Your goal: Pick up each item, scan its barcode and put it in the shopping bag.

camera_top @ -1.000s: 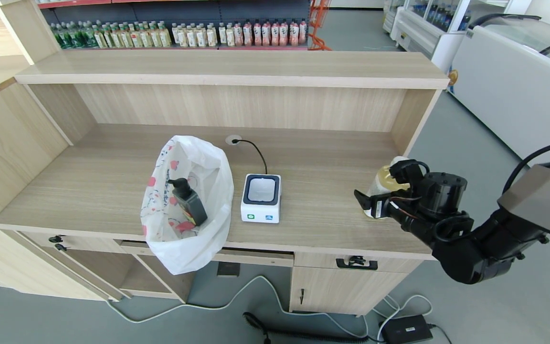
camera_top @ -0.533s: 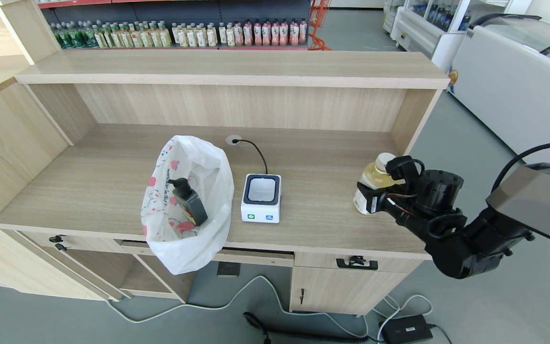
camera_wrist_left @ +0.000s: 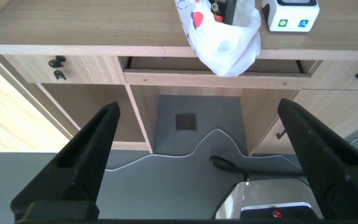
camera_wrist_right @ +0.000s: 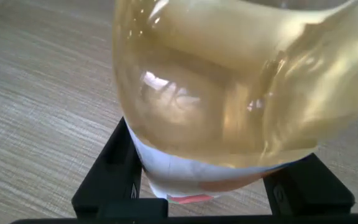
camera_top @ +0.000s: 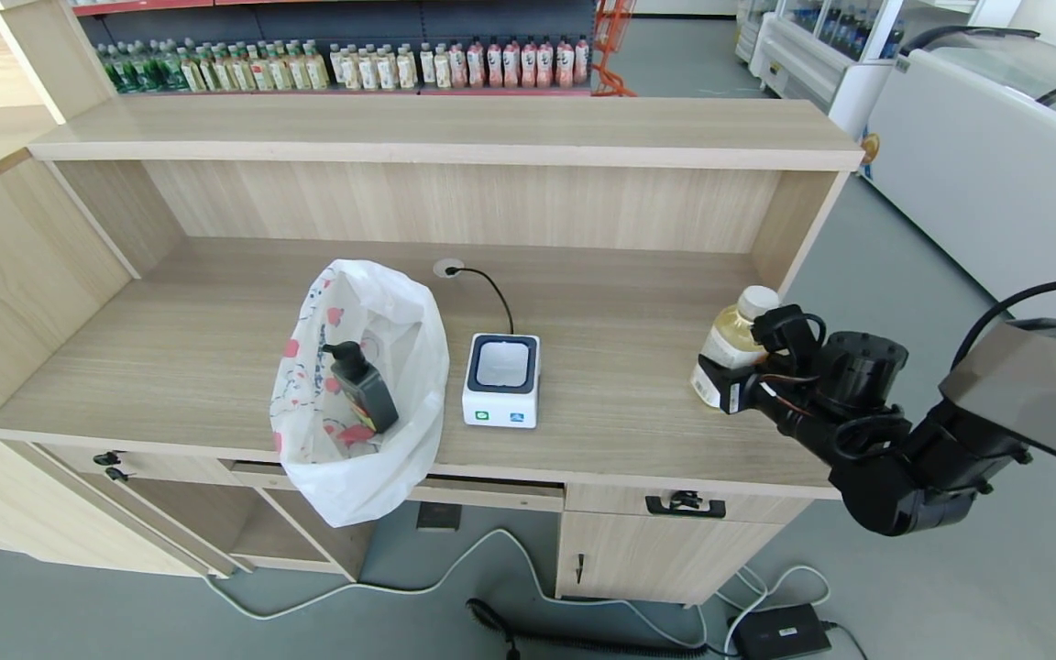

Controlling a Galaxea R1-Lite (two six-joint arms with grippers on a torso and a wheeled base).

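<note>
Your right end effector (camera_top: pixel 748 364) clamped on clear plastic bottle of yellow liquid (camera_top: pixel 731 344), white cap, tilted over right end of light wood table (camera_top: pixel 620 312). White label low on bottle, print unreadable. White square scanner (camera_top: pixel 501 379) mid-table, green and blue icons on front. White patterned plastic bag (camera_top: pixel 418 367) just left of scanner, dark pump bottle (camera_top: pixel 363 390) inside. Left end effector (camera_wrist_left: pixel 197 162) spread wide, below table front.

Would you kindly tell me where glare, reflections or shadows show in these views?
Head view: the top ledge carries a pale sheen, and shadows on the counter are soft. Right wrist view: white highlights glint on the bottle. Left wrist view: even light, with shade under the counter and no glare.
</note>
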